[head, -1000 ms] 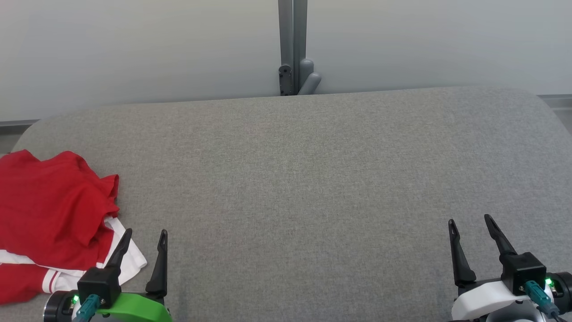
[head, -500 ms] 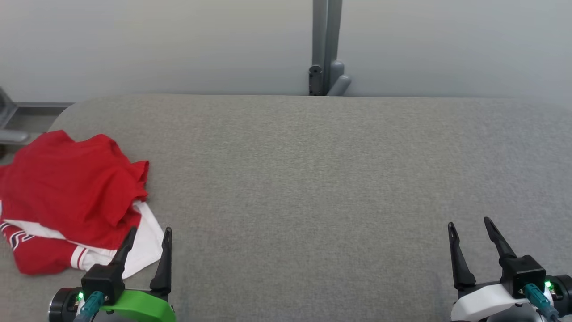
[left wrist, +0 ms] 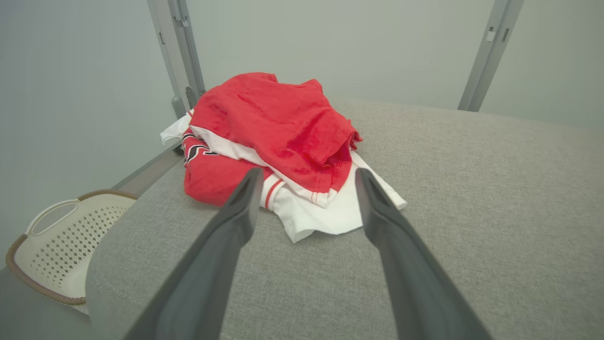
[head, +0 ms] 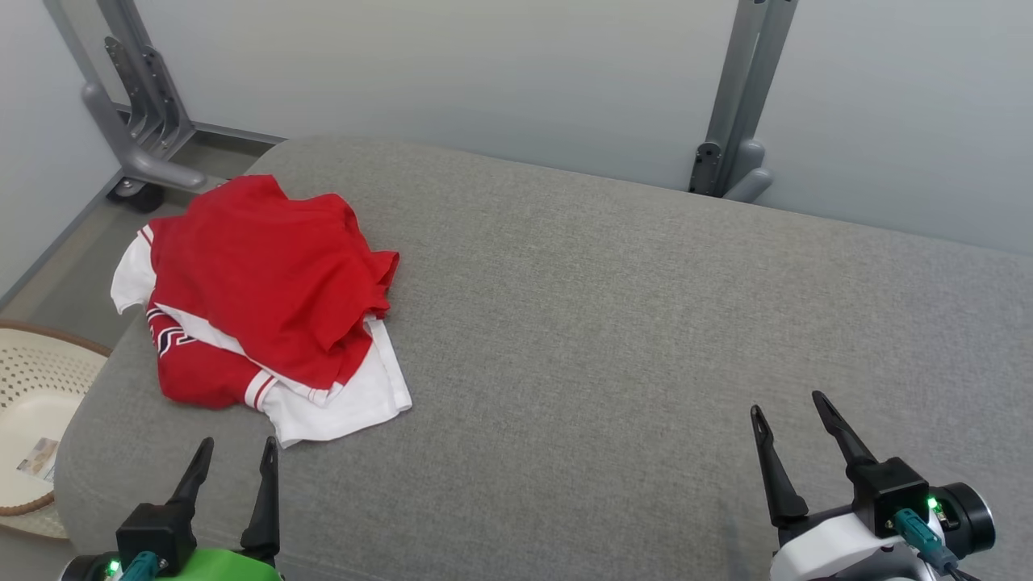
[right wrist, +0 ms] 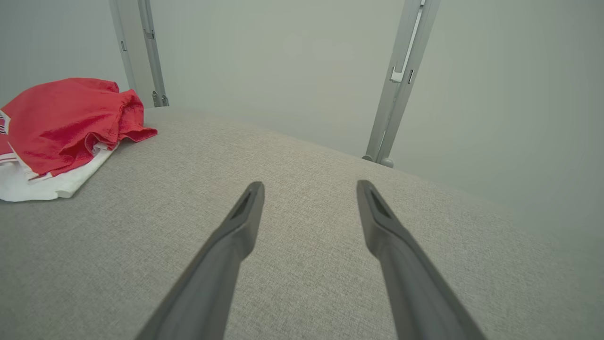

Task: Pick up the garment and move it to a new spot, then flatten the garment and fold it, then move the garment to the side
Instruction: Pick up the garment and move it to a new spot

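Observation:
A crumpled red and white garment (head: 266, 290) lies in a heap near the left end of the grey padded surface (head: 605, 323). In the left wrist view the garment (left wrist: 278, 137) sits just beyond my fingertips. My left gripper (head: 236, 450) hovers open at the lower left, short of the garment's white hem, holding nothing. Far from the cloth, my right gripper (head: 791, 405) stands open at the lower right over bare grey fabric. From the right wrist view the garment (right wrist: 66, 123) shows at the far left.
A cream perforated basket (head: 32, 403) stands on the floor off the surface's left end; the same basket (left wrist: 56, 241) shows in the left wrist view. Grey metal posts (head: 738, 105) and a frame foot (head: 133, 105) stand against the pale wall behind.
The head camera has swung to the left, so the garment now sits nearer the picture's middle and the basket has come into sight. Both grippers stay open.

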{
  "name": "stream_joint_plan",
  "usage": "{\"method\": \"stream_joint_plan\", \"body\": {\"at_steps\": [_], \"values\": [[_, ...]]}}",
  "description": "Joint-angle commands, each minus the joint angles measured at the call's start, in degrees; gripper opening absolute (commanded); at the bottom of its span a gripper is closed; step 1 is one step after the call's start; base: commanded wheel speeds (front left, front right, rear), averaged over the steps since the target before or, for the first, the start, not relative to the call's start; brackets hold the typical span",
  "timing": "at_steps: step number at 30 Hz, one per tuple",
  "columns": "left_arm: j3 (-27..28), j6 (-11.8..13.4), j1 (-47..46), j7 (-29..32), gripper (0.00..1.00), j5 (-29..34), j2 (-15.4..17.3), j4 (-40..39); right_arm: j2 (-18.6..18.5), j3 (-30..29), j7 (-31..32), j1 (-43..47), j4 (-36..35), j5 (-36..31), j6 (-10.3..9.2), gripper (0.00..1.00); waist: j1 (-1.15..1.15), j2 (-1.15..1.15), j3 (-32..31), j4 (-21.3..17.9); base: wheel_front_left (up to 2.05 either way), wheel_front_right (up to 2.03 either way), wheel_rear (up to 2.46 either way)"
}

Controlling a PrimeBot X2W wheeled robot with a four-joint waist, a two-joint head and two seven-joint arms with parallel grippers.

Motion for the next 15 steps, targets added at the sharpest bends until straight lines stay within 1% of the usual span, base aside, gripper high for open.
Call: {"method": "stream_joint_plan", "body": {"at_steps": [1, 4, 8, 15], "values": [[0.6, -0.2, -0.2, 0.0, 1.00, 0.0, -0.1, 0.1, -0.2, 0.2, -0.2, -0.5, 0.2, 0.2, -0.02, 1.00, 0.00, 0.00, 0.0, 0.8, 0.00, 0.00, 0.00], [0.8, -0.2, -2.1, 0.0, 1.00, 1.2, 0.3, 1.6, -0.3, 0.3, -0.2, -0.6, 0.1, -0.6, -0.02, 1.00, 0.00, 0.00, 1.0, -0.1, 0.00, 0.00, 0.00], [-0.5, -0.2, -8.0, 0.3, 1.00, 0.8, 1.2, 7.3, -0.3, 0.3, -0.2, -1.8, -0.6, -2.2, -0.02, 1.00, 0.00, 0.00, 5.0, -1.8, 0.00, 0.00, 0.00], [-4.5, -0.2, -25.0, 7.1, 1.00, -2.9, 5.2, 18.9, -1.2, 0.8, -0.2, -6.0, -2.0, -4.2, -0.02, 1.00, 0.00, 0.00, 15.7, -5.4, 0.00, 0.00, 0.00]]}}
